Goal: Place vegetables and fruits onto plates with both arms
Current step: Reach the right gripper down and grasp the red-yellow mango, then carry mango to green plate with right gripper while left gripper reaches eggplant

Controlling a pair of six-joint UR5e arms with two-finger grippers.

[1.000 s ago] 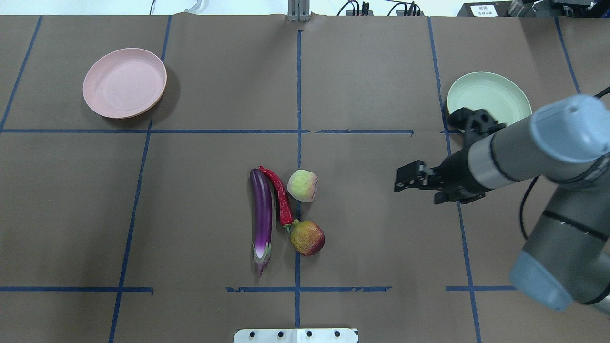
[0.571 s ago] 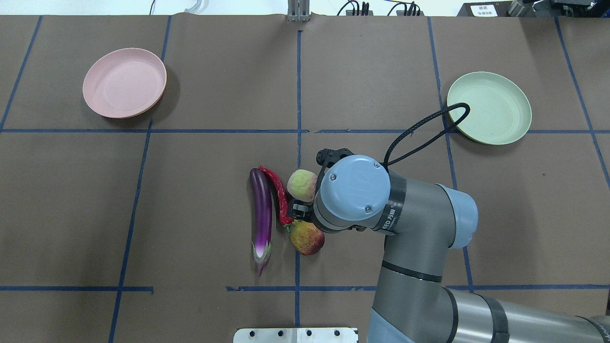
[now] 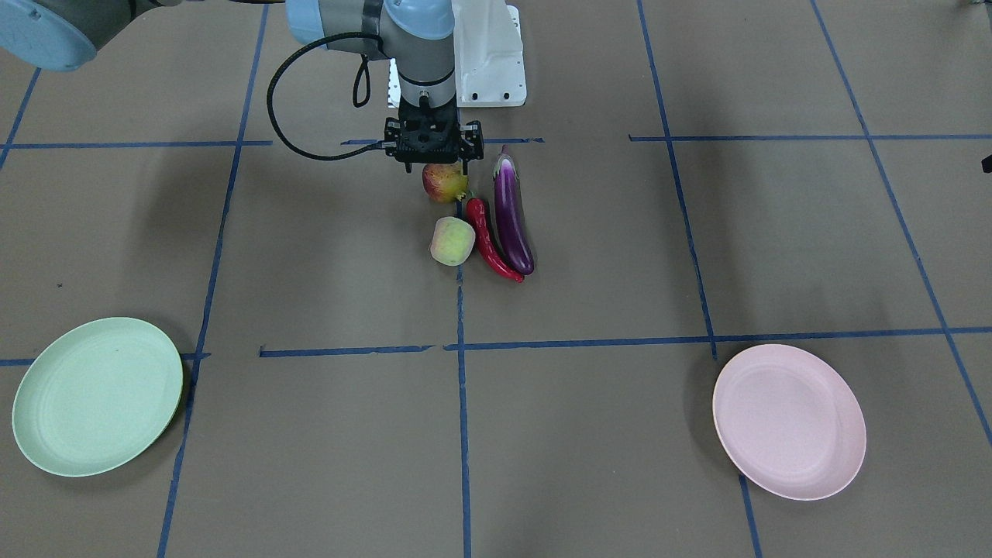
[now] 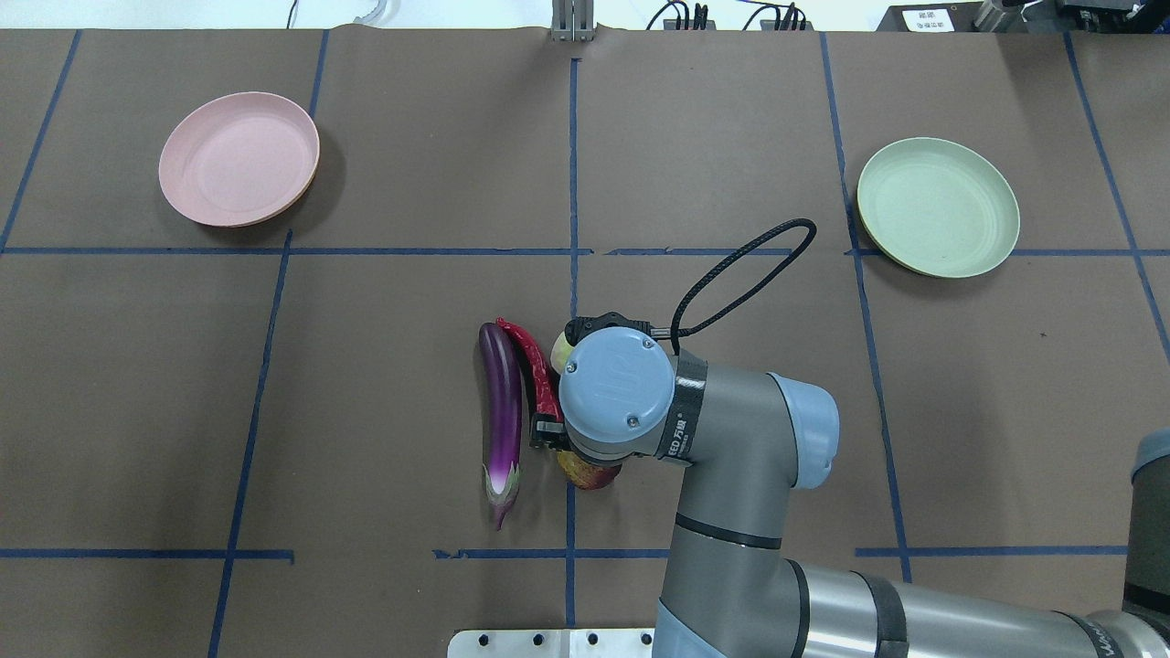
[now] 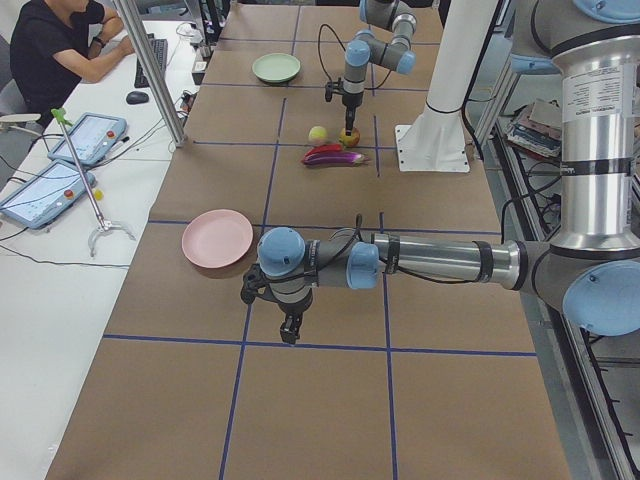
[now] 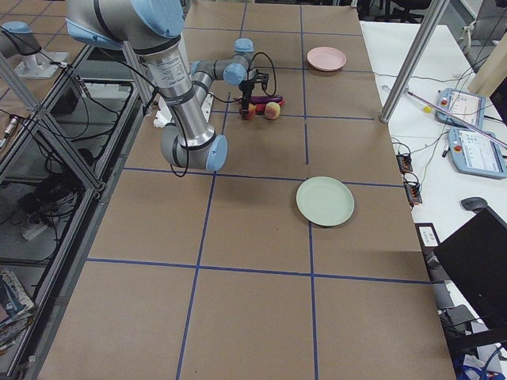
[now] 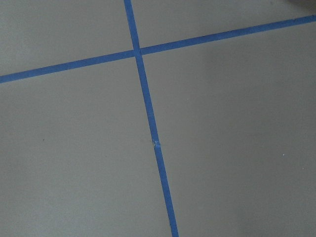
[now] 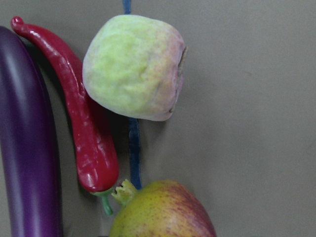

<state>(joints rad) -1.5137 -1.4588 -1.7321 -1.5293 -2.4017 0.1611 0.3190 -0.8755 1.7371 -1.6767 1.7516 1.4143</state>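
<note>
The purple eggplant (image 4: 502,411), red chili (image 4: 537,370), pale green fruit (image 3: 452,241) and red-and-yellow fruit (image 3: 444,184) lie together at the table's middle. My right gripper (image 3: 435,163) hangs open just over the red-and-yellow fruit, a finger on each side of its top, and holds nothing. The right wrist view shows the green fruit (image 8: 133,66), chili (image 8: 84,128) and eggplant (image 8: 24,148) close below. The pink plate (image 4: 239,158) and green plate (image 4: 938,206) are empty. My left gripper (image 5: 290,332) hovers low near the pink plate (image 5: 217,238); I cannot tell whether it is open or shut.
Brown paper with blue tape lines (image 7: 145,108) covers the table. The white base block (image 3: 488,54) stands behind the fruits. The right arm's cable loop (image 4: 740,274) hangs above the table. An operator (image 5: 60,50) sits at a side desk.
The right arm swung from beside the green plate to the middle cluster. It then shifted left, now covering the green fruit and standing over the red-and-yellow fruit.
</note>
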